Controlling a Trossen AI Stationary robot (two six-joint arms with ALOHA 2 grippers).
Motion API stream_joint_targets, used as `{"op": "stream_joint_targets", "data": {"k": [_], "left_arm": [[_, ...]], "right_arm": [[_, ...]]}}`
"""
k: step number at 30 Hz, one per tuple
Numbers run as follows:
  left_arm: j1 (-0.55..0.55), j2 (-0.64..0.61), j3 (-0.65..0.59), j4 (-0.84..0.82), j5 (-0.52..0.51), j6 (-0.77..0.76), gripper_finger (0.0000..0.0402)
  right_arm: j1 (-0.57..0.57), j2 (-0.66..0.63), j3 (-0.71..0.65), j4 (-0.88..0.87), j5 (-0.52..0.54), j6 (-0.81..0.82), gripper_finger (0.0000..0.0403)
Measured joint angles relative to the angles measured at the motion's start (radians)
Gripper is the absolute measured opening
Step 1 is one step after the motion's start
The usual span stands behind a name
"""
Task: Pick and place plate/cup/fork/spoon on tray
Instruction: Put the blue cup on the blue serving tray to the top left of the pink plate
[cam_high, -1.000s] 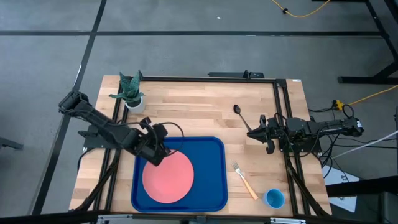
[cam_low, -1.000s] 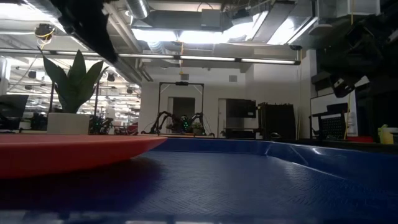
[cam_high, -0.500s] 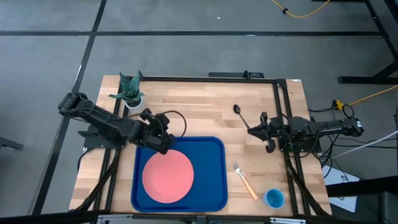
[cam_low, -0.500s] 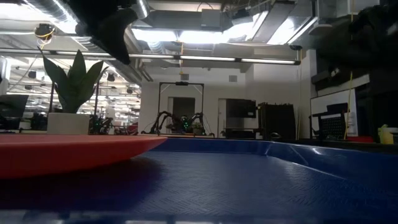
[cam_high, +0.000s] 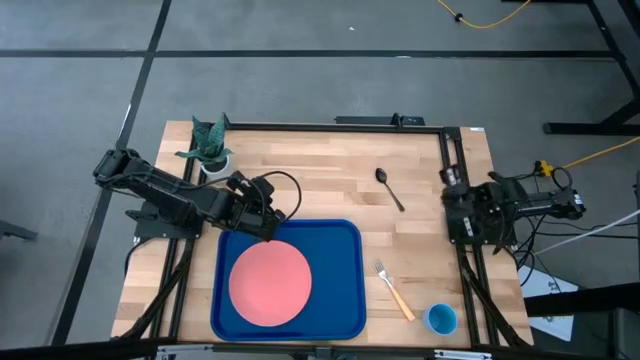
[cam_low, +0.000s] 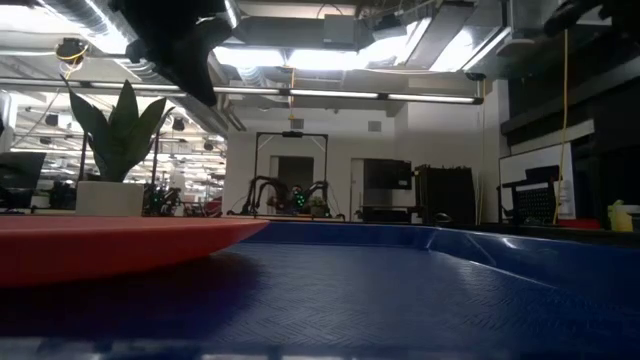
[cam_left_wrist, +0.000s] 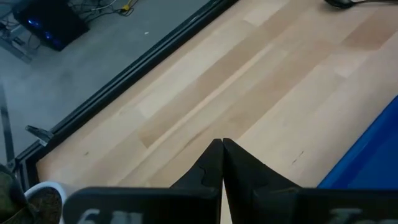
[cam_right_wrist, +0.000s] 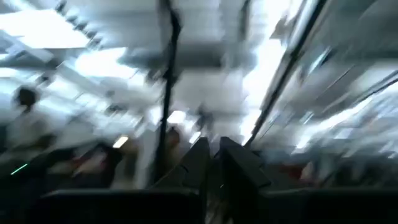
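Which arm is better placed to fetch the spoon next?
Probably the right. The spoon lies on the table's right half, nearer the folded right gripper; the left gripper sits shut at the tray's far-left corner.

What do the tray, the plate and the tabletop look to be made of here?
The tray looks like moulded plastic: deep blue, with a fine ribbed texture and soft sheen in the low view. The plate seems matte plastic, a flat, even salmon pink without glare, though ceramic can't be ruled out. The tabletop appears to be light wood, showing jointed planks and grain.
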Motion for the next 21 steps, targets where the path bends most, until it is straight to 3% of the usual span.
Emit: {"op": "stream_joint_targets", "data": {"k": [2,6,10,16,21], "left_arm": [[0.0,0.0,0.0,0.0,0.009,0.0,0.0],[0.0,0.0,0.0,0.0,0.014,0.031,0.0],[0.008,0.0,0.0,0.0,0.003,0.101,0.0],[0.042,0.0,0.0,0.0,-0.019,0.102,0.0],[0.071,0.0,0.0,0.0,-0.019,0.096,0.0]], "right_arm": [[0.0,0.018,0.069,-0.194,-0.069,0.068,0.0045],[0.01,0.085,0.293,-0.674,-0.093,0.274,0.0045],[0.051,0.219,0.527,-1.046,-0.162,0.327,0.0045],[0.149,0.441,0.776,-1.321,-0.277,0.454,0.0045],[0.29,0.595,0.866,-1.488,-0.296,0.535,0.0045]]}}
